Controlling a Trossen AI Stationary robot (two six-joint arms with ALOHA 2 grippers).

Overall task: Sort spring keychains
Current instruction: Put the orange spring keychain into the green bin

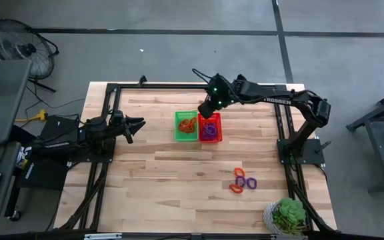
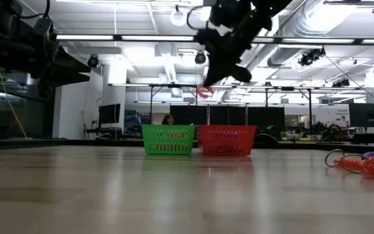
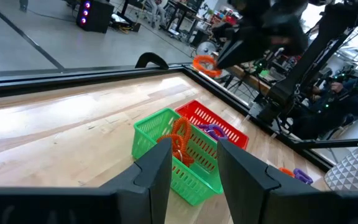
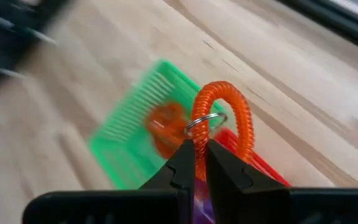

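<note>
We log baskets part-filled, our right end effector [image 4: 196,163] clamped on an orange keychain [image 4: 221,118] above the green basket [image 1: 186,126], loose keychains [image 1: 244,181] remaining.

Two mesh baskets are standing side by side on the table, one green basket [image 1: 187,126] and one red basket [image 1: 210,127]. One orange spring keychain [image 4: 219,121] is hanging in the air above them. Loose keychains [image 1: 244,181] are lying in one small cluster, orange and purple, their exact number impossible to tell.
</note>
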